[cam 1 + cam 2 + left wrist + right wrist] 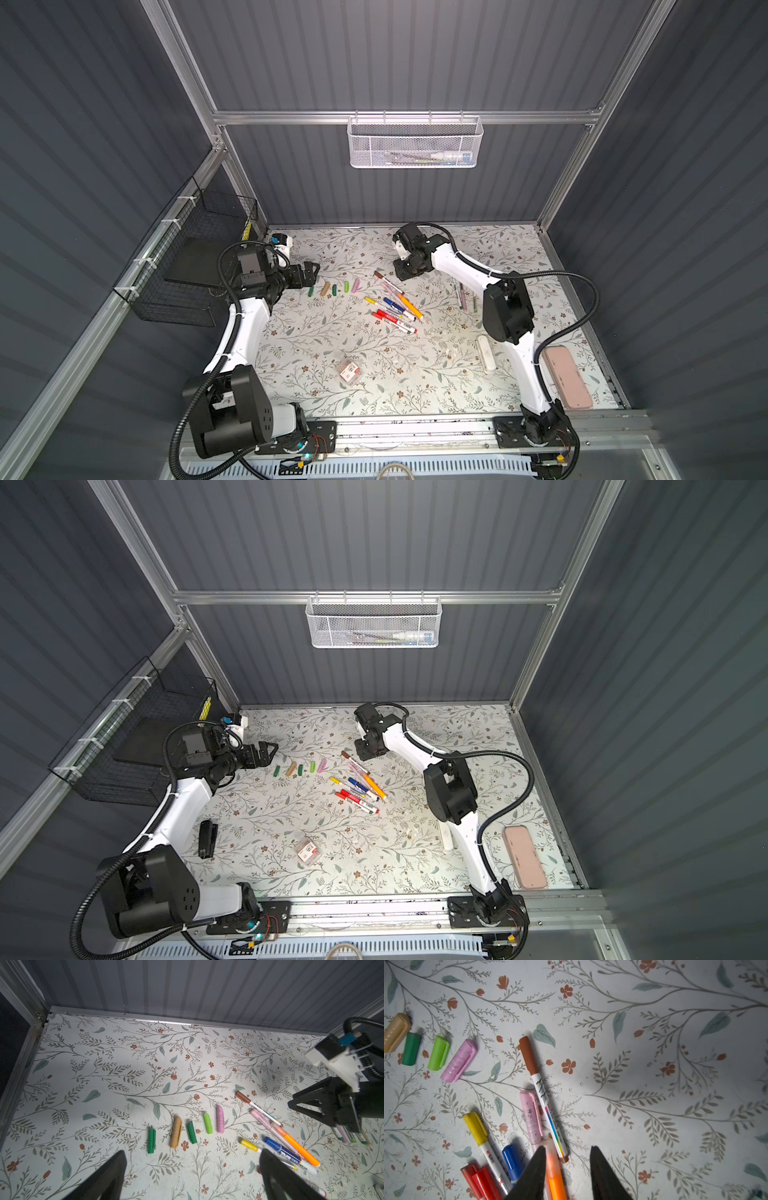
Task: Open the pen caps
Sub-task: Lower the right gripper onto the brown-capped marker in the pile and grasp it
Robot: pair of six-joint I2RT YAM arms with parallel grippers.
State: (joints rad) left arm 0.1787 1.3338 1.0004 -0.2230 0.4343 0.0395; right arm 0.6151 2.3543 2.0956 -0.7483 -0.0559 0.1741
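Left pincer [193, 1152]: spread wide and empty, hovering at 9 o'clock of the cap row in both top views.
Loose pen caps [333, 289]: five lying in a row on the worktop [316, 365], coloured dark green, tan, green, lime and pink.
Right pincer [568, 1148]: jaws partly apart with nothing between them, above the 1 o'clock edge of the pen heap [392, 309].
Caps on pens: brown cap [528, 1054], yellow cap [475, 1128] and blue cap [512, 1162], in the heap at 4 o'clock of the row.

We find bare floral tabletop [353, 253] free between the row of loose pen caps [334, 288] and the back wall [374, 199]. Right of the row, the heap of capped pens [392, 309] blocks the middle, and the right gripper [404, 272] hangs over its far end.
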